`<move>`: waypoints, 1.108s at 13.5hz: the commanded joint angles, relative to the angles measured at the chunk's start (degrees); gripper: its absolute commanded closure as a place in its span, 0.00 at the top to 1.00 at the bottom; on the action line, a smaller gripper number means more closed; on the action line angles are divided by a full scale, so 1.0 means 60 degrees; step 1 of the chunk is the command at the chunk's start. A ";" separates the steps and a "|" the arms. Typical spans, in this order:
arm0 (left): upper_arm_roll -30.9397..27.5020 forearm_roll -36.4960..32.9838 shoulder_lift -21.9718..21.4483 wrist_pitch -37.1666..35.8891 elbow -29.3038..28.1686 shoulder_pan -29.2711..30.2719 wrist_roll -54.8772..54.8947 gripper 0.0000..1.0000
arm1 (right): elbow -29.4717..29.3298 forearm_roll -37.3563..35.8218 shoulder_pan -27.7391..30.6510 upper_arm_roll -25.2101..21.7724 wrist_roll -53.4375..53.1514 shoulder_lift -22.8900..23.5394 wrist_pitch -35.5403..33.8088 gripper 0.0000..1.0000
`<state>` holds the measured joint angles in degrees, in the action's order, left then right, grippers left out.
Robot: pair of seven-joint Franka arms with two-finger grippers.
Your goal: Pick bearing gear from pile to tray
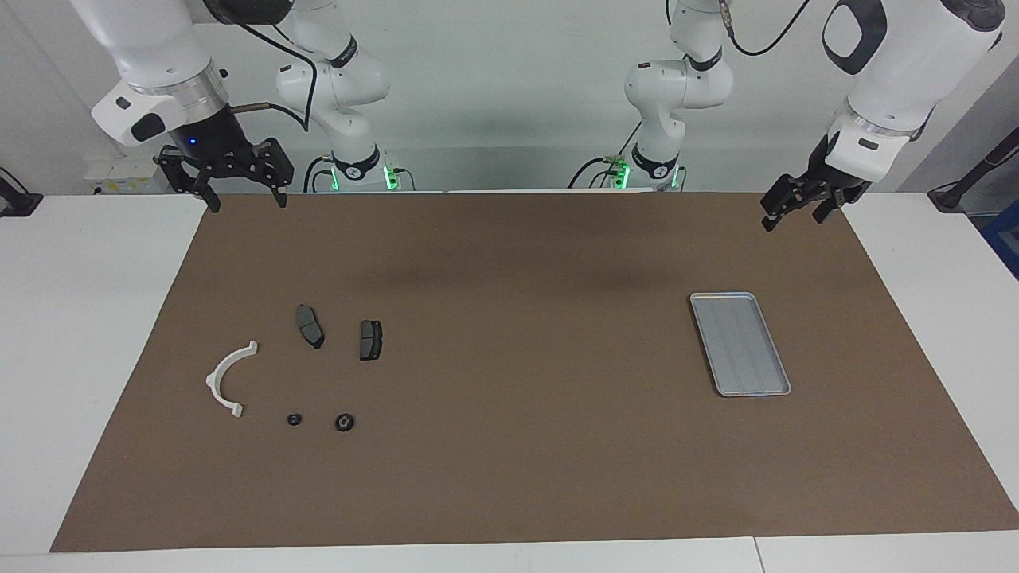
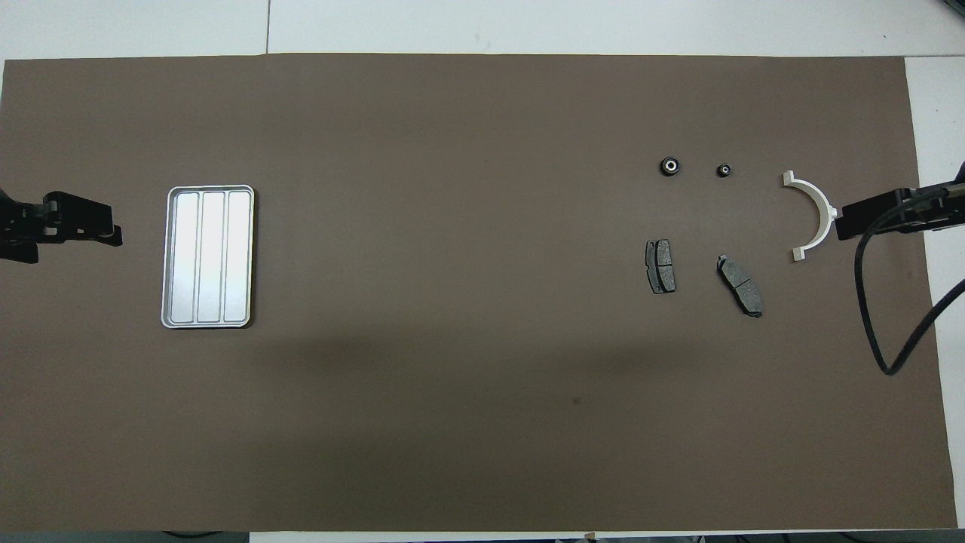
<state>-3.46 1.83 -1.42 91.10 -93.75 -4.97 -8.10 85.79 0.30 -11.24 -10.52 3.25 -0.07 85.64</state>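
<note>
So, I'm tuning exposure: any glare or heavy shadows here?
Overhead view: the tray shines bright, nearly washed out, and a broad soft shadow band crosses the mat nearer the robots. Facing view: the tray looks duller; two faint dark patches on the mat.

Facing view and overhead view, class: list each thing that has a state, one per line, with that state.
Tray: empty, flat on the mat.
White arc: lying flat, untouched.
Two brake pads: flat, apart from each other.
Larger black ring: on the mat, not yet picked.
Smaller black ring: on the mat, apart from the larger.
Right end effector: open, raised, holding nothing.
Left end effector: raised, holding nothing.
</note>
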 commanded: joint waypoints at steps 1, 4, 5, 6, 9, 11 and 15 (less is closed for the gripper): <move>0.0020 -0.0086 -0.0160 -0.0155 -0.0064 0.0038 0.0017 1.00 | 0.0072 -0.0064 0.0086 0.0054 0.0103 -0.0061 -0.0094 1.00; 0.0020 -0.0086 -0.0160 -0.0155 -0.0064 0.0037 0.0017 1.00 | 0.0087 -0.0064 0.0086 0.0054 0.0162 -0.0061 -0.0109 1.00; 0.0020 -0.0086 -0.0160 -0.0155 -0.0064 0.0037 0.0017 1.00 | 0.0087 -0.0064 0.0072 0.0054 0.0191 -0.0047 -0.0109 1.00; 0.0020 -0.0086 -0.0160 -0.0155 -0.0064 0.0037 0.0017 1.00 | 0.0087 -0.0064 0.0072 0.0054 0.0191 -0.0047 -0.0109 1.00; 0.0020 -0.0086 -0.0160 -0.0140 -0.0064 0.0037 0.0017 1.00 | 0.0087 -0.0137 0.0086 0.0054 0.0220 -0.0047 -0.0094 1.00; 0.0020 -0.0086 -0.0160 -0.0140 -0.0064 0.0037 0.0017 1.00 | 0.0058 -0.0152 0.0130 0.0054 0.0265 0.0011 -0.0094 1.00; 0.0020 -0.0086 -0.0160 -0.0140 -0.0064 0.0037 0.0017 1.00 | 0.0057 -0.0152 0.0087 0.0054 0.0265 0.0026 -0.0094 1.00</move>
<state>-3.45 1.83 -1.42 91.10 -93.75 -4.97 -8.10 85.96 0.28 -11.04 -10.50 3.25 0.13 85.64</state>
